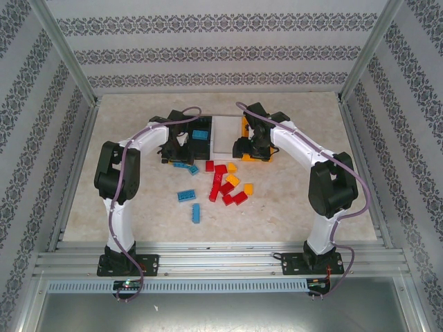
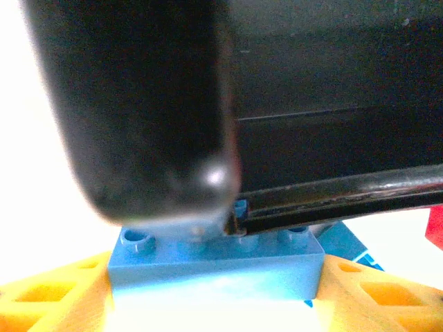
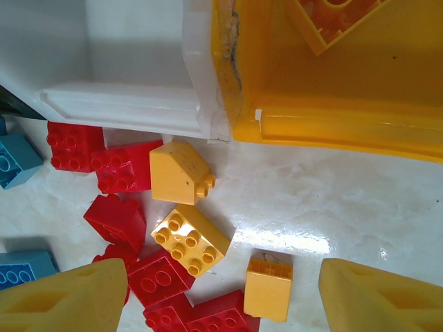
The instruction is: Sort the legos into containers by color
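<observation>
In the left wrist view a light blue lego (image 2: 214, 266) lies studs up against the front wall of the black container (image 2: 332, 104). It spans the gap between my left gripper's (image 2: 218, 294) yellow fingertips (image 2: 48, 297) and touches both. From above, the left gripper (image 1: 174, 158) sits at the black container's (image 1: 205, 146) front. My right gripper (image 3: 225, 304) hangs open over the table before the orange-yellow container (image 3: 332, 104), with a yellow lego (image 3: 268, 287) lying between its fingers (image 3: 387, 290). Two more yellow legos (image 3: 190, 242) and several red legos (image 3: 114, 166) lie nearby.
The white container (image 1: 225, 135) stands between the black one and the orange-yellow container (image 1: 244, 124). A blue lego (image 1: 201, 133) lies in the black one. Loose blue legos (image 1: 185, 196) and red legos (image 1: 223, 185) are scattered in front of the row.
</observation>
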Robot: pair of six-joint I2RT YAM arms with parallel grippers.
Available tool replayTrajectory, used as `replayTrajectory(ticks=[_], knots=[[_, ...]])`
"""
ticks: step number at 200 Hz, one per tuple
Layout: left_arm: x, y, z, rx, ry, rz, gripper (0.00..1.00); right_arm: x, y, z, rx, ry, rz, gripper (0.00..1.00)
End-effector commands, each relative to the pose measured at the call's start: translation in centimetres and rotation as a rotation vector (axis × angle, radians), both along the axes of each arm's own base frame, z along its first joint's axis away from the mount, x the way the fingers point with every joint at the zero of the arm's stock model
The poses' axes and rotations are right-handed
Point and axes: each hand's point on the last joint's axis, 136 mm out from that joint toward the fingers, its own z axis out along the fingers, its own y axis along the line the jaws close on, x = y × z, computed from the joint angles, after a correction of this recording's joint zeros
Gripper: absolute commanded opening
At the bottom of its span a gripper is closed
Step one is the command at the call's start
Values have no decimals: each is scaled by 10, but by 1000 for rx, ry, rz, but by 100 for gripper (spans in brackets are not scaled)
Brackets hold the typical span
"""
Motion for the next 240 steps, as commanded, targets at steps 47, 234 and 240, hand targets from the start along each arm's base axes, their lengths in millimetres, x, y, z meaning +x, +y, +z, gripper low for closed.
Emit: replayTrajectory(ticks=[47,234,240], knots=[[-26,12,40,-7,-24,65,67,1,8,2,9,4,21,74],[90,-43,79,-138,-151,88,71,-22,-9,0,-14,6,-6,75],[90,-43,78,-139,-150,88,73,-21,-9,0,-14,7,-6,75]])
